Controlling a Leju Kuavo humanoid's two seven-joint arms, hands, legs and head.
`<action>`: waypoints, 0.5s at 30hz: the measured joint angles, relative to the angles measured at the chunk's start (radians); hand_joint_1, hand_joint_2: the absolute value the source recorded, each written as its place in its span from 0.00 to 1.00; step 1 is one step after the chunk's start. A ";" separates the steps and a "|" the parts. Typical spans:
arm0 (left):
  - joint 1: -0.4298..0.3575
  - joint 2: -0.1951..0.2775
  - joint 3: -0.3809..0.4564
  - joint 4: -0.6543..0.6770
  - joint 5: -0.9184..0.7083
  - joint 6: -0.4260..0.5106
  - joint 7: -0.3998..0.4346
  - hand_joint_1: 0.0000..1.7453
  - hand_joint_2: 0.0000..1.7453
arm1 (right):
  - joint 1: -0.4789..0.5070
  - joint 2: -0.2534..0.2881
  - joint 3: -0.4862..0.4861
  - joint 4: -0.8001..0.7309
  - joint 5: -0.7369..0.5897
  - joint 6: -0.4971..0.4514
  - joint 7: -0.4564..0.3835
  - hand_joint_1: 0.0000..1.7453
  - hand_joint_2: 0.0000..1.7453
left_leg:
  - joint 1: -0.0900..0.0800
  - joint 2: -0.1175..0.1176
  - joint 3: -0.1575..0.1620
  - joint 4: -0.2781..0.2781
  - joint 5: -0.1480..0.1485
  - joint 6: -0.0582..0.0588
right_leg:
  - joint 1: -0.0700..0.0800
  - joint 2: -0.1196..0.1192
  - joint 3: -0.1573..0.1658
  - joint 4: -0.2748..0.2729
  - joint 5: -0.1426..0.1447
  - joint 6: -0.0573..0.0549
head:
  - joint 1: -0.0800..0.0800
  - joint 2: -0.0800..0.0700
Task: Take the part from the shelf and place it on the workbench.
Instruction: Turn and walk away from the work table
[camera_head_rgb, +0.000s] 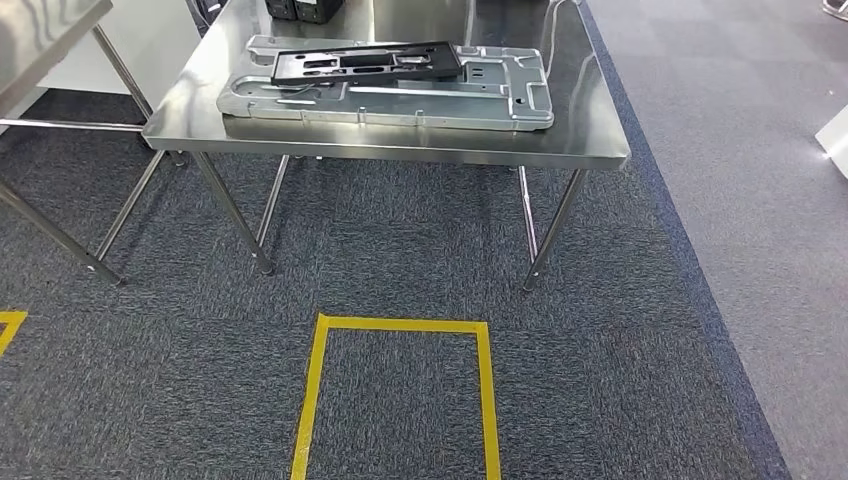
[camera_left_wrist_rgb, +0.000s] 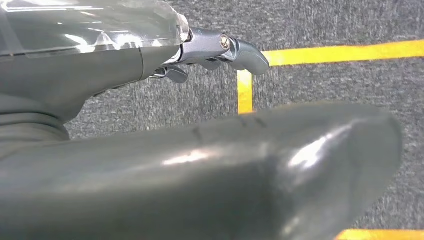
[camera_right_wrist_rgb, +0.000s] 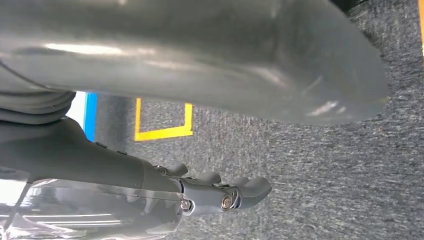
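Observation:
A black flat part (camera_head_rgb: 365, 62) lies on top of a large silver metal plate (camera_head_rgb: 400, 102) on the steel workbench (camera_head_rgb: 590, 150) ahead of me in the head view. My left hand (camera_left_wrist_rgb: 200, 170) hangs over the grey carpet; its thick thumb is in the foreground, its fingers (camera_left_wrist_rgb: 245, 55) are stretched out apart from it, and it holds nothing. My right hand (camera_right_wrist_rgb: 210, 55) hangs the same way above the carpet, with its fingers (camera_right_wrist_rgb: 235, 195) extended and nothing between them and the thumb.
A yellow tape rectangle (camera_head_rgb: 400, 326) marks the carpet in front of the workbench. A second steel table (camera_head_rgb: 40, 30) stands at the left. Dark boxes (camera_head_rgb: 300, 8) sit at the bench's far edge. Lighter grey floor (camera_head_rgb: 760, 150) runs along the right.

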 joint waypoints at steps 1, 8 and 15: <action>0.000 0.000 -0.001 0.000 0.000 -0.001 -0.001 0.00 0.00 | -0.001 0.000 -0.002 0.000 0.001 0.000 0.000 0.00 0.00 | 0.000 0.002 -0.007 0.001 0.010 -0.005 | 0.004 0.000 0.022 -0.041 -0.011 -0.006 | 0.000 0.000; 0.004 -0.001 -0.008 0.000 -0.001 0.003 0.004 0.00 0.00 | 0.005 0.000 -0.012 0.000 0.009 0.005 0.000 0.00 0.00 | 0.014 -0.013 -0.089 0.213 -0.141 -0.045 | -0.003 -0.007 -0.038 -0.064 0.040 -0.042 | 0.000 0.000; -0.001 0.000 -0.019 0.000 -0.001 0.020 0.021 0.00 0.00 | 0.007 0.003 -0.035 0.000 -0.004 0.011 -0.004 0.00 0.00 | 0.024 -0.019 0.101 0.034 -0.079 -0.047 | -0.007 -0.004 -0.116 -0.019 0.073 -0.017 | 0.000 0.000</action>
